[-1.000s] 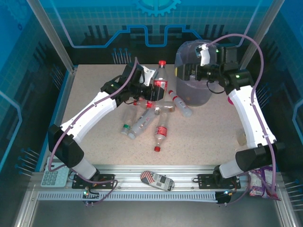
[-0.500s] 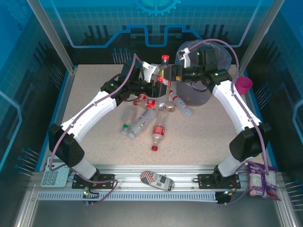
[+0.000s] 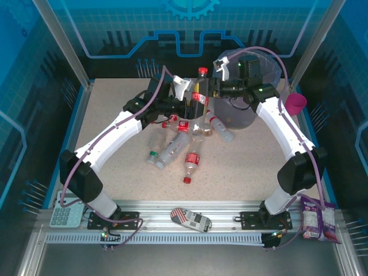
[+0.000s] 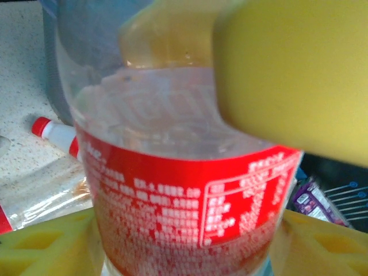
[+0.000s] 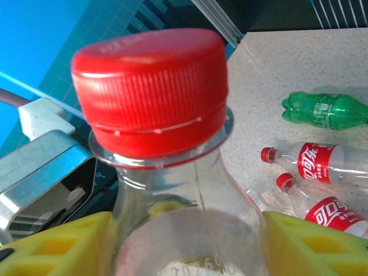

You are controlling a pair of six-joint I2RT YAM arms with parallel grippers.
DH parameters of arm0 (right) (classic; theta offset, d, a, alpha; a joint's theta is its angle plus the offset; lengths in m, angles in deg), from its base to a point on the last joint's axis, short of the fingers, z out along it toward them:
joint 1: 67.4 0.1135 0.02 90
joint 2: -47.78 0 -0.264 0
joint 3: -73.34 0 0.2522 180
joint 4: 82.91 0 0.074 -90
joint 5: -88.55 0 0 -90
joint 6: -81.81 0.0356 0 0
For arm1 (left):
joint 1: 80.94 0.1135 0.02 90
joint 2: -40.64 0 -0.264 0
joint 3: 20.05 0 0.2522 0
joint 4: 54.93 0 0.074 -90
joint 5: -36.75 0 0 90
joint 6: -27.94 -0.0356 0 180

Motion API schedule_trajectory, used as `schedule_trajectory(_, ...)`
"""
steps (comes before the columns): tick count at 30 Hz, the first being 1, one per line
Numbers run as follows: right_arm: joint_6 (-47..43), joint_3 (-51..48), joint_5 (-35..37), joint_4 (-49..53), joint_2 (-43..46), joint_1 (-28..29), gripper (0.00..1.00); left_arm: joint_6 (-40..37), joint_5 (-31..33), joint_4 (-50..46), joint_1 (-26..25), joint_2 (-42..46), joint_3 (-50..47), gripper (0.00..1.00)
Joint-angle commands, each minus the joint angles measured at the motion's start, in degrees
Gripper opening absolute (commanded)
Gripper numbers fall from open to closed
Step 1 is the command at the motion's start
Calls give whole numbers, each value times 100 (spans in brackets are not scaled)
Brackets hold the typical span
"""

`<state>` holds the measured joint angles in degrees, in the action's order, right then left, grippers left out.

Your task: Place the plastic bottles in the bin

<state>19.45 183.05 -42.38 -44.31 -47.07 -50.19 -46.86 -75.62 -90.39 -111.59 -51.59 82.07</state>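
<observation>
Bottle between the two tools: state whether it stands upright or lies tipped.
Upright: the bottle has its red cap on top, with the red label below.

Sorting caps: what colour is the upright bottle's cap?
Red cap on the bottle, clearest in right wrist view.

i see a speckled beige tabletop (image 3: 247,161) boxed in by blue patterned wall panels (image 3: 115,29) and aluminium posts (image 3: 64,43).

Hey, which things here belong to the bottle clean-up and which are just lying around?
Job: upright red-capped bottle, loose bottles on the table, green bottle, lined grey bin.
Lying about: pink cup, calculator, snack packets.
</observation>
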Motion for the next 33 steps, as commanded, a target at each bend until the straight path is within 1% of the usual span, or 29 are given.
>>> schedule_trajectory(1,-216,218,201,204,25,20,60,154,-57,398,123,215,-215,86)
schedule_trajectory(6,-320,575,432,283,76,-171,57,395,-83,637,431,735,-751,99)
schedule_trajectory(7,-346,689,470,296,86,-221,56,414,-92,587,499,843,-860,99)
schedule_trajectory(11,-443,1250,767,396,73,-447,54,359,-4,282,736,1246,-1287,99)
schedule_trajectory(15,-479,1630,1358,337,162,-707,53,261,370,-232,910,1529,-1654,99)
schedule_trajectory(17,-350,1640,1522,75,259,-894,52,225,596,-461,981,1614,-1771,99)
schedule_trajectory(20,14,1557,1571,-461,282,-1361,52,221,854,-739,1108,1665,-1898,97)
schedule_trajectory(23,388,1525,1605,-840,165,-1833,51,253,978,-904,1206,1612,-1943,96)
schedule_trajectory(26,597,1489,1661,-1014,30,-2107,51,255,1033,-951,1229,1528,-1960,95)
schedule_trajectory(31,523,1638,1982,-692,-372,-2196,51,205,1210,-1029,1240,1414,-1998,94)
schedule_trajectory(33,420,1635,2137,-579,-554,-2182,51,138,1292,-1121,1238,1355,-2006,91)
